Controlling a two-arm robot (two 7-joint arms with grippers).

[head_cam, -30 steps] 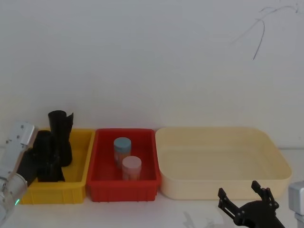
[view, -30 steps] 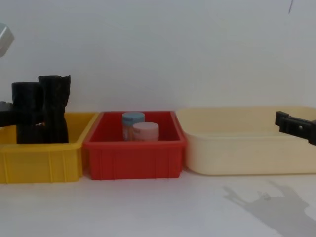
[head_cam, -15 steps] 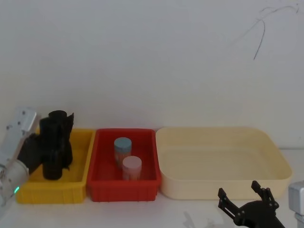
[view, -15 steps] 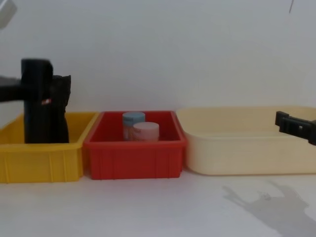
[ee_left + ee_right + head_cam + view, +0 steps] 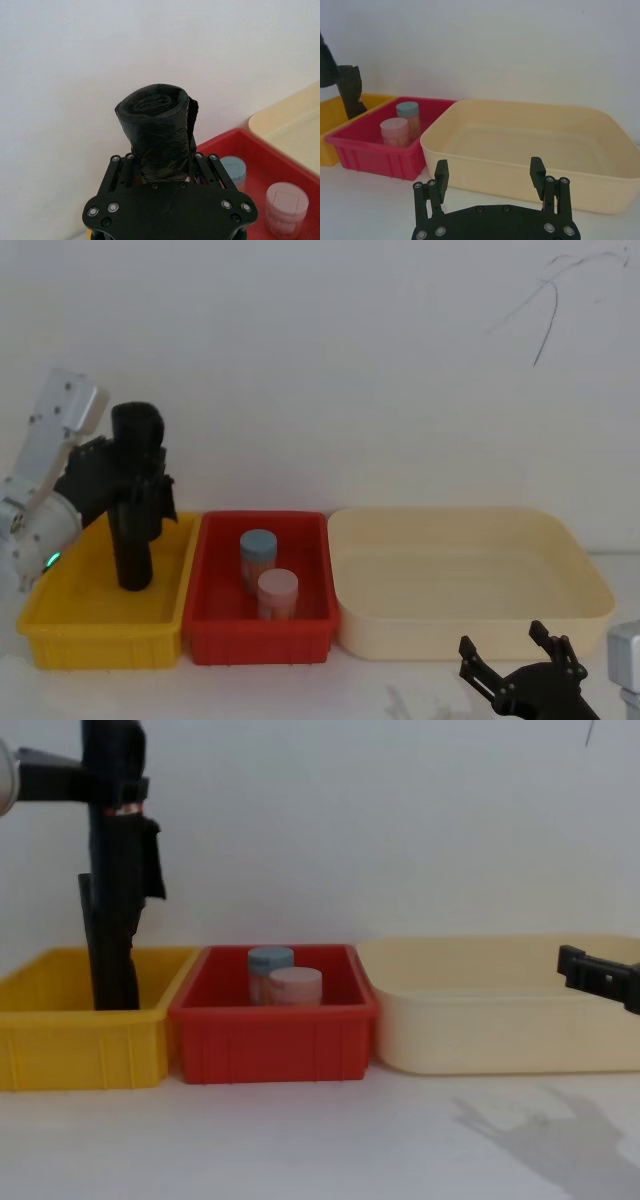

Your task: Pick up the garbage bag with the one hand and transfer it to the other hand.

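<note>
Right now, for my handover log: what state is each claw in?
Left claw: shut on the tall black roll of plastic garbage bags.
Right claw: open, holding nothing.

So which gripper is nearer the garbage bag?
Left. The left gripper is clamped on the garbage bag over the yellow bin; the right gripper sits open, low in front of the cream tub.

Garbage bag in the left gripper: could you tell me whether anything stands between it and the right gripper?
The red bin, its jars and the cream tub lie between, all low. The left gripper holds the garbage bag above their rims, so the path to the open right gripper looks clear.
</note>
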